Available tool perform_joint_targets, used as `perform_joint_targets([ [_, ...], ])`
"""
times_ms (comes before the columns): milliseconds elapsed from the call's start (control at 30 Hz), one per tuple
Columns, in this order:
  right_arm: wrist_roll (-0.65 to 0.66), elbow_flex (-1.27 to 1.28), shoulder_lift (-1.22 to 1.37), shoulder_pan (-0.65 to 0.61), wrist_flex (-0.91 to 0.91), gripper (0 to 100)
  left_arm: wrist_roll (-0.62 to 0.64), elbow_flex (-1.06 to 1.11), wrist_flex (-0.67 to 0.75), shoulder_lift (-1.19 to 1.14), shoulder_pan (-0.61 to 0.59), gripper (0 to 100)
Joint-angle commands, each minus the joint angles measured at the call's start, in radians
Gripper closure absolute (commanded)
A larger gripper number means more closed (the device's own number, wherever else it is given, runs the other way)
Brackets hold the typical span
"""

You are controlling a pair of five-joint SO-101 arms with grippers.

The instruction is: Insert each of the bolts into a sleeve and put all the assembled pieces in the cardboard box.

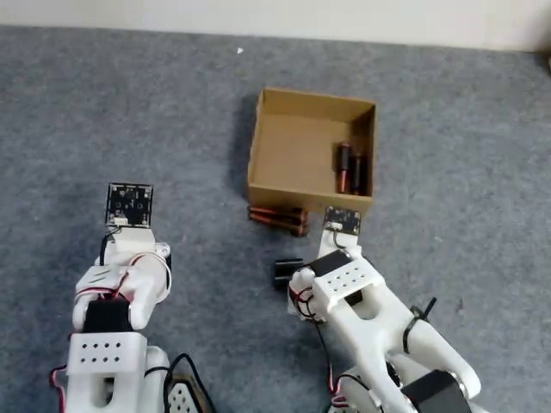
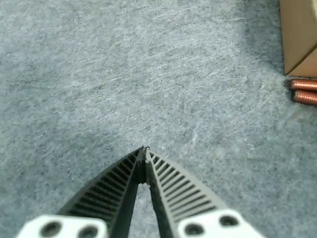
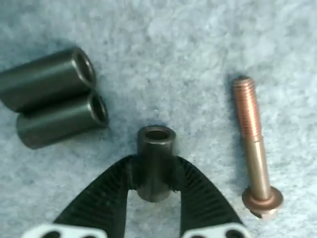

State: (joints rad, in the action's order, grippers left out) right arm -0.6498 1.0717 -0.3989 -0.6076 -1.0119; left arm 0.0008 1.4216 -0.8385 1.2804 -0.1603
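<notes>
**One camera overhead, two on the wrists**

The table (image 1: 448, 129) is viewed from a fixed camera set high behind the arms (image 1: 116, 318), facing steeply down and forward. The box (image 1: 293, 185) is taken in near the middle of that view. From the left wrist the table is seen from nearer, down along the left hand (image 2: 144, 148). A corner of the box and the ends of two bolts (image 2: 304, 90) are shared with the high view. From the right wrist the table is seen from very close, down past the right hand (image 3: 155, 166) and the sleeve (image 3: 156, 144) in it. The two sleeves lying beside the hand are shared with the high view.
</notes>
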Motion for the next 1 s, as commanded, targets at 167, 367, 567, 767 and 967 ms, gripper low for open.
perform_joint_targets([
  [167,0.163,-0.001,-0.148,0.004,0.038,99.5,-0.015,-0.019,0.026,0.008,-0.008,98],
  [367,0.359,-0.007,-0.302,0.102,0.033,99.5,-0.015,-0.018,0.026,0.008,-0.008,98],
  [567,0.489,0.001,-0.541,0.168,0.031,99.5,-0.015,-0.018,0.026,0.008,-0.005,98],
  [767,0.657,0.002,-0.753,0.231,-0.019,99.5,-0.015,-0.021,0.026,0.008,-0.004,98],
  [967,0.660,-0.007,-0.839,0.352,-0.140,99.4,-0.015,-0.059,0.021,0.008,-0.002,98],
])
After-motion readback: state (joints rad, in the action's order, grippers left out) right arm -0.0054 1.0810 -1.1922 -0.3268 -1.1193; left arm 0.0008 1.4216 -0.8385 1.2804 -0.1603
